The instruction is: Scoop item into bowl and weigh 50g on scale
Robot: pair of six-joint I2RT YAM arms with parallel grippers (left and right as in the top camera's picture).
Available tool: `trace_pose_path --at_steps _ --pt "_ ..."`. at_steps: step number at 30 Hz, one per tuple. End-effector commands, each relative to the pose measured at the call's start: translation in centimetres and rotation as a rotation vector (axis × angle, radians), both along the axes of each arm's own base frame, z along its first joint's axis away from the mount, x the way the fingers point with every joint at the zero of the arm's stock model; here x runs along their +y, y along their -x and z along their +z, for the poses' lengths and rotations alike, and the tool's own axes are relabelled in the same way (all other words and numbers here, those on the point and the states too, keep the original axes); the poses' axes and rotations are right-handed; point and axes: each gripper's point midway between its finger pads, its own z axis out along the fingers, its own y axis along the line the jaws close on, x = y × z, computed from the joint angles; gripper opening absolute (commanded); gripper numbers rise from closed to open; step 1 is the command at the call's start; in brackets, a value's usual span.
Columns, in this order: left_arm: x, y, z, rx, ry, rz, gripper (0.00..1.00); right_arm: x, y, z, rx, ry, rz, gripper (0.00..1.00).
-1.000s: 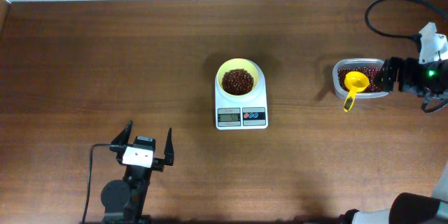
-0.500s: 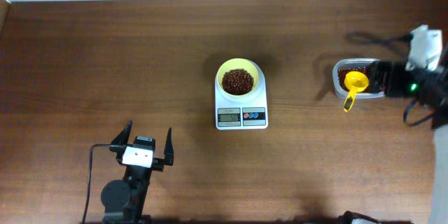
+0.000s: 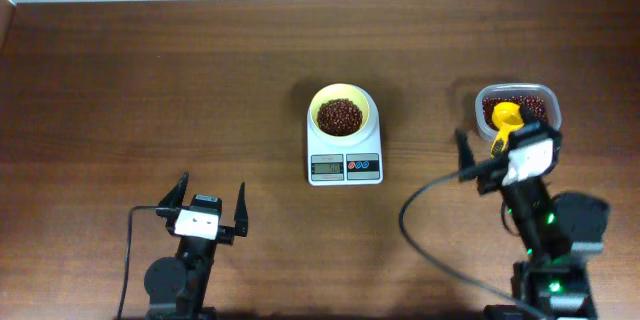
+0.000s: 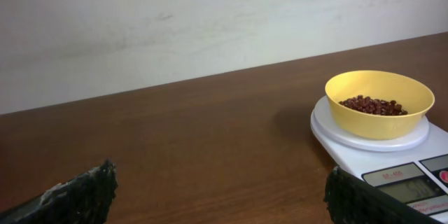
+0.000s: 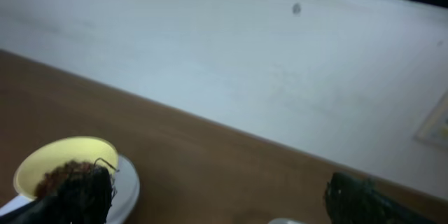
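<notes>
The pale yellow bowl (image 3: 340,95) holds a heap of red-brown beans (image 3: 340,116) and stands on the white scale (image 3: 345,166) at the table's middle. More beans (image 3: 531,108) fill a clear container (image 3: 482,95) at the right, with a yellow scoop (image 3: 506,120) resting in it. My right gripper (image 3: 505,147) is open and empty, just in front of the container. My left gripper (image 3: 210,198) is open and empty at the front left. The left wrist view shows the bowl (image 4: 378,115) and scale (image 4: 364,155). The right wrist view shows the bowl (image 5: 52,155), blurred.
A black cable (image 3: 430,250) loops over the table from the right arm. The pale wall (image 4: 210,21) runs along the table's far edge. Bare wood (image 3: 150,80) lies left of the scale.
My right arm has swung from the far right edge beside the container to just in front of it, now pointing toward the back. The scoop stays in the container. The left arm has not moved.
</notes>
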Motion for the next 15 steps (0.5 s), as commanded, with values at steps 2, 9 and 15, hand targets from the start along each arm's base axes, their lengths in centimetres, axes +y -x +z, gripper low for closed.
trace_pose_path --at_steps 2,9,15 --pt "0.3 0.0 -0.1 0.0 -0.012 0.013 0.99 1.1 2.4 -2.4 -0.072 -0.009 0.035 0.99" --pt "0.3 0.0 -0.1 0.0 -0.013 0.013 0.99 -0.2 4.4 -4.8 -0.122 -0.114 -0.035 0.99" --pt "0.3 0.0 -0.1 0.0 -0.013 0.012 0.99 -1.9 5.2 -6.1 -0.108 -0.208 -0.149 0.99"
